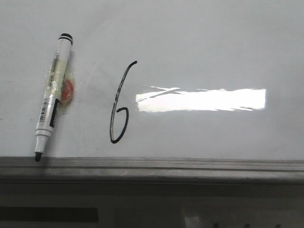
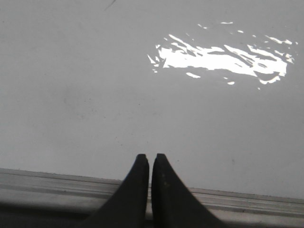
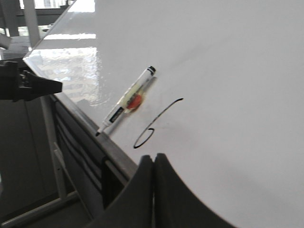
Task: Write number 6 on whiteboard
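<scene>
A black hand-drawn number 6 [image 1: 119,107] stands on the glossy whiteboard [image 1: 199,42], its loop near the grey ledge; it also shows in the right wrist view as the number 6 [image 3: 154,126] on the whiteboard [image 3: 228,71]. A white marker [image 1: 52,97] with a black tip lies on the board left of the digit, tip down at the ledge, seen too as the marker [image 3: 126,102]. My right gripper [image 3: 154,156] is shut and empty, near the ledge below the digit. My left gripper [image 2: 149,156] is shut and empty over bare whiteboard [image 2: 71,95]. Neither gripper shows in the front view.
A grey metal ledge [image 1: 152,167] runs along the board's near edge, with a dark panel [image 1: 47,213] beyond it. Light glare [image 1: 202,99] lies right of the digit. A black arm part [image 3: 26,83] shows at the board's far corner, above the stand's legs [image 3: 52,156].
</scene>
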Robot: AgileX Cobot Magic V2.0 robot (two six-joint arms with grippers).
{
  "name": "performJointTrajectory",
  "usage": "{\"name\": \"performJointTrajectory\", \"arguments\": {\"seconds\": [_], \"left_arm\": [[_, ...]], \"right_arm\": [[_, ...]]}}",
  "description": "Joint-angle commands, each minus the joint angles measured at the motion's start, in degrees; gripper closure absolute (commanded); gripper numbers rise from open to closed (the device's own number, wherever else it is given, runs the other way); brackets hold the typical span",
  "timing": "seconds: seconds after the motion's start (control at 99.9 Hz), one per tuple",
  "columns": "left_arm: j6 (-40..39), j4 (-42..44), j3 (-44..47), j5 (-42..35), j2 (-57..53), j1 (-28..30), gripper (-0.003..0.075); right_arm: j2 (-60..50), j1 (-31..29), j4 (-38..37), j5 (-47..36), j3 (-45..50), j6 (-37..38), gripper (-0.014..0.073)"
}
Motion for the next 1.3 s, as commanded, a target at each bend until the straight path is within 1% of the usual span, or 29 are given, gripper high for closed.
{"name": "performJointTrajectory", "arguments": {"seconds": [0.0,0.07,0.18,0.19,0.2,0.22,0.25,0.29,0.33,0.44,0.561,0.631,0.721,0.761,0.911,0.961,1.031,1.061,1.191,1.291], "left_arm": [[-0.6,0.0,1.4,-2.5,-1.6,0.1,0.0741],[-0.6,0.0,1.4,-2.5,-1.6,0.1,0.0741],[-0.6,0.0,1.4,-2.5,-1.6,0.1,0.0741],[-0.6,0.0,1.4,-2.5,-1.6,0.1,0.0741],[-0.6,0.0,1.4,-2.5,-1.6,0.1,0.0741],[-0.6,0.0,1.4,-2.5,-1.6,0.1,0.0741],[-0.6,0.0,1.4,-2.5,-1.6,0.1,0.0741],[-0.6,0.0,1.4,-2.5,-1.6,0.1,0.0741],[-0.6,0.0,1.4,-2.5,-1.6,0.1,0.0741],[-0.6,0.0,1.4,-2.5,-1.6,0.1,0.0741],[-0.6,0.0,1.4,-2.5,-1.6,0.1,0.0741],[-0.6,0.0,1.4,-2.5,-1.6,0.1,0.0741],[-0.6,0.0,1.4,-2.5,-1.6,0.1,0.0741],[-0.6,0.0,1.4,-2.5,-1.6,0.1,0.0741],[-0.6,0.0,1.4,-2.5,-1.6,0.1,0.0741],[-0.6,0.0,1.4,-2.5,-1.6,0.1,0.0741],[-0.6,0.0,1.4,-2.5,-1.6,0.1,0.0741],[-0.6,0.0,1.4,-2.5,-1.6,0.1,0.0741],[-0.6,0.0,1.4,-2.5,-1.6,0.1,0.0741],[-0.6,0.0,1.4,-2.5,-1.6,0.1,0.0741]], "right_arm": [[0.4,-4.1,-0.5,-4.2,-1.5,-0.6,0.0657],[0.4,-8.7,-0.5,-4.8,-1.5,-0.6,0.0657],[0.4,-18.4,-0.5,-6.0,-1.5,-0.6,0.0657],[0.4,-20.7,-0.5,-6.0,-1.5,-0.6,0.0657],[0.4,-20.7,-0.5,-6.0,-1.5,-0.6,0.0657],[0.4,-23.7,-0.5,-6.0,-1.5,-0.6,0.0657],[0.4,-26.0,-0.5,-5.9,-1.5,-0.6,0.0657],[0.4,-30.9,-0.5,-5.9,-1.5,-0.6,0.0657],[0.4,-34.5,-0.4,-5.8,-1.5,-0.6,0.0657],[0.4,-40.8,-0.4,-5.5,-1.4,-0.6,0.0657],[0.3,-45.7,-0.6,-5.1,0.2,0.4,0.0657],[-0.3,-47.6,-1.6,-3.5,1.6,1.8,0.0657],[-2.0,-48.1,-7.2,-1.4,3.4,8.3,0.0657],[-2.9,-48.1,-8.6,-0.7,4.3,10.4,0.0657],[-7.1,-48.1,-10.1,-1.0,8.4,11.6,0.0657],[-8.7,-48.1,-12.6,-1.0,9.8,14.8,0.0657],[-9.2,-48.2,-17.8,-2.0,11.8,21.9,0.0657],[-9.2,-48.2,-20.5,0.9,11.7,23.9,0.0657],[-9.2,-48.2,-21.1,3.5,11.7,23.5,0.0657],[-9.2,-48.2,-21.4,8.3,11.7,22.9,0.0657]]}}
